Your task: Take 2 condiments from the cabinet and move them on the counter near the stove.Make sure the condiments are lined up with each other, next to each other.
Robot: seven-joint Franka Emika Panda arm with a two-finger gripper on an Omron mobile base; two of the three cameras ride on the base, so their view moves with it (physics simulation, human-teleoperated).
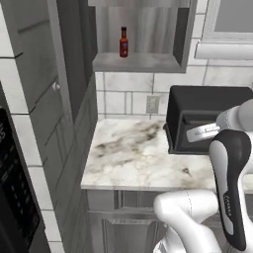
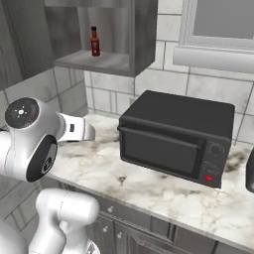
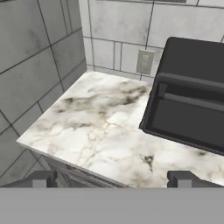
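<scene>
Your tool, fingers spread wide and empty, looks down over the bare table, while the slim red bottle stands upright in the open cabinet toward twelve o'clock, well above it.

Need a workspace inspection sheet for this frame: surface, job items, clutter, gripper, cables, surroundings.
Surface: marble counter, bare between the side wall and the toaster oven.
Job's things: one red bottle with a black cap stands upright on the shelf of the open cabinet; a second condiment: nothing seen. Stove: nothing seen.
Clutter: black toaster oven on the counter, door shut.
Gripper: gripper open, empty, above the counter's front edge, well below the cabinet shelf.
Cables: nothing seen.
Surroundings: tiled backsplash with a wall outlet, window sill upper right, grey lower cabinets under the counter.
</scene>
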